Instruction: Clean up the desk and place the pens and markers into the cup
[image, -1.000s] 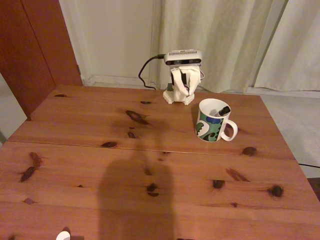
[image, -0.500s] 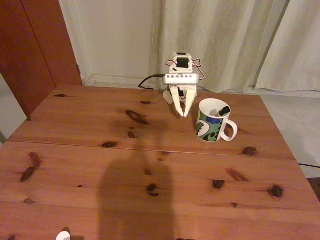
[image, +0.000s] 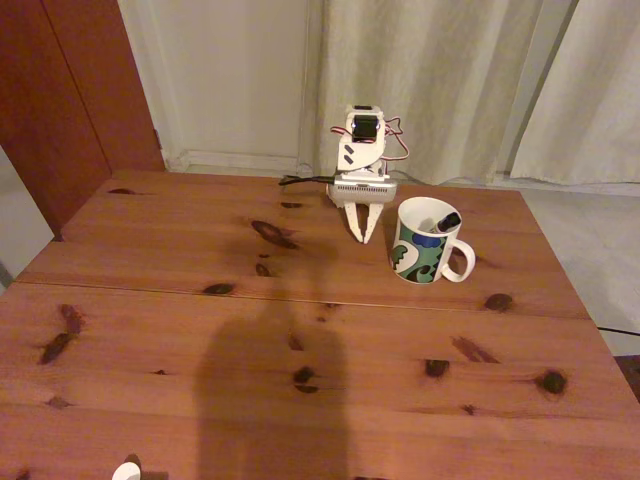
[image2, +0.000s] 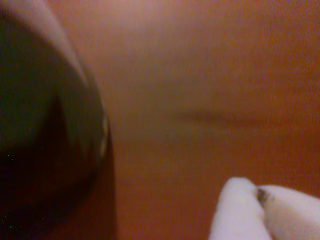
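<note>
In the fixed view the white gripper (image: 362, 236) points down at the far side of the desk (image: 300, 330), its tips closed together with nothing between them. Just to its right stands the mug (image: 425, 243), handle to the right, with the marker (image: 441, 221) leaning inside, black end above the rim. In the blurred wrist view the fingertips (image2: 240, 205) meet; the dark shape at left is probably the mug.

The white arm folds low, wrist pitched down, gripper (image: 361, 238) pointing at the desk (image: 300, 330), fingertips pressed together (wrist view agrees (image2: 257, 196)), nothing between them.
</note>
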